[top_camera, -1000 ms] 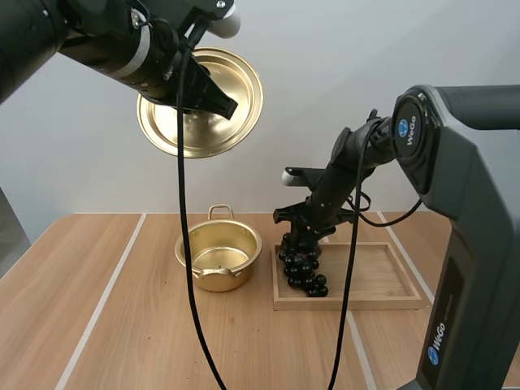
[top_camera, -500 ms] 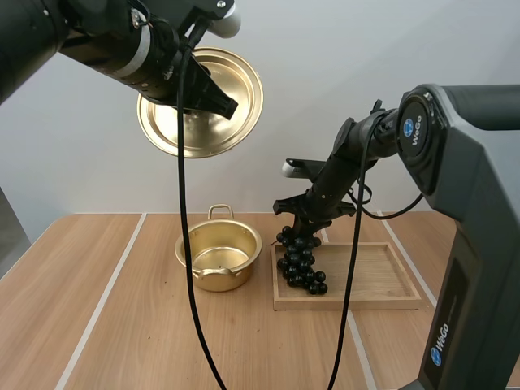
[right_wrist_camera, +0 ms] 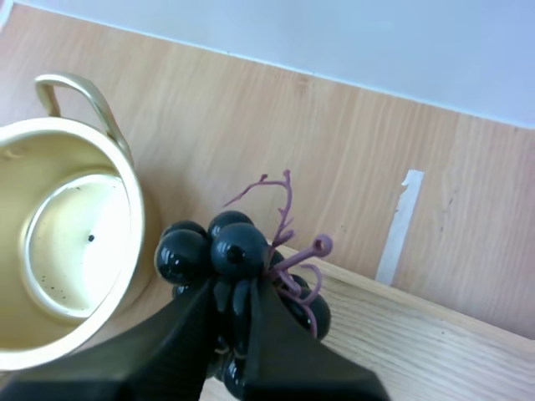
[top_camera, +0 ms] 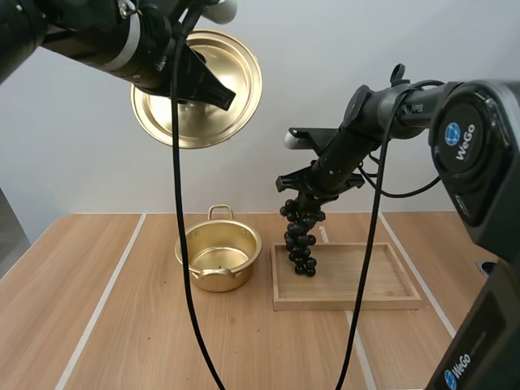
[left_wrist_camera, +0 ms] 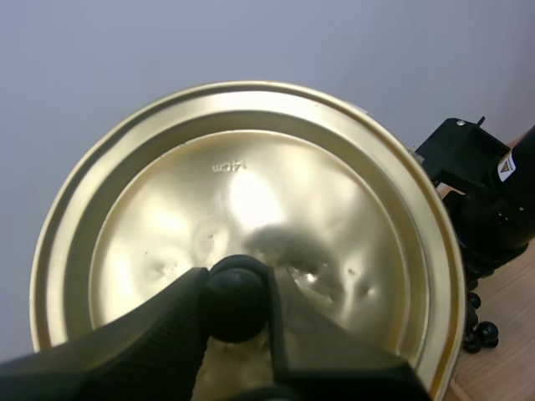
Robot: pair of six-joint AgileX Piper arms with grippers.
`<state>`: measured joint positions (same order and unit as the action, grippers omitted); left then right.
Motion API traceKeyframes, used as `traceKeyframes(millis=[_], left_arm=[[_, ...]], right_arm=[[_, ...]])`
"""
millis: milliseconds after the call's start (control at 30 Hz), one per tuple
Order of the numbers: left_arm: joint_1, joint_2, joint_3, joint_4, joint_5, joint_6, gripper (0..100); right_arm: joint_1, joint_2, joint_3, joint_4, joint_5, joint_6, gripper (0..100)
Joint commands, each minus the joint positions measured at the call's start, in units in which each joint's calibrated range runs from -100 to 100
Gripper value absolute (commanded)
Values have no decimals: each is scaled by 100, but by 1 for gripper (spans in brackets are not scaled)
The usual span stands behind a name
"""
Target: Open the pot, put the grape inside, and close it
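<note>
High view: grapes (top_camera: 301,240) now hang higher, clear of tray (top_camera: 390,284), our right pincer (top_camera: 305,201) clamped on them; left pincer (top_camera: 225,100) grips lid (top_camera: 240,69), pot (top_camera: 215,280) open for drop-in.

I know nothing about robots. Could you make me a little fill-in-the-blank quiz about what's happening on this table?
1. The left gripper holds the lid by its ____.
2. The right gripper holds the grapes over the ____ beside the pot.
3. The pot is open and ____.
Missing words: knob; tray; empty.
</note>
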<state>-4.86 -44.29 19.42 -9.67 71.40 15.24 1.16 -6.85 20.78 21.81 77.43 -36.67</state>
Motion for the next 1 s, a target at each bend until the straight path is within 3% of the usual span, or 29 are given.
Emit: traceKeyframes(millis=[0, 400, 733, 967], left_arm=[[-32, -263, -58, -84, -492, -20, 0], [-32, -792, -58, -84, -644, -20, 0], [-32, -984, -145, -84, -1145, -123, 0], [-32, -1037, -918, -84, -1151, -345, 0]], right_arm=[[-1, -292, -32, -47, 141, -26, 0], [-1, -912, -287, -13, 714, -17, 0], [-1, -1117, -1339, 476, 1412, -17, 0], [-1, -1117, -1542, 1004, 1432, -252, 0]])
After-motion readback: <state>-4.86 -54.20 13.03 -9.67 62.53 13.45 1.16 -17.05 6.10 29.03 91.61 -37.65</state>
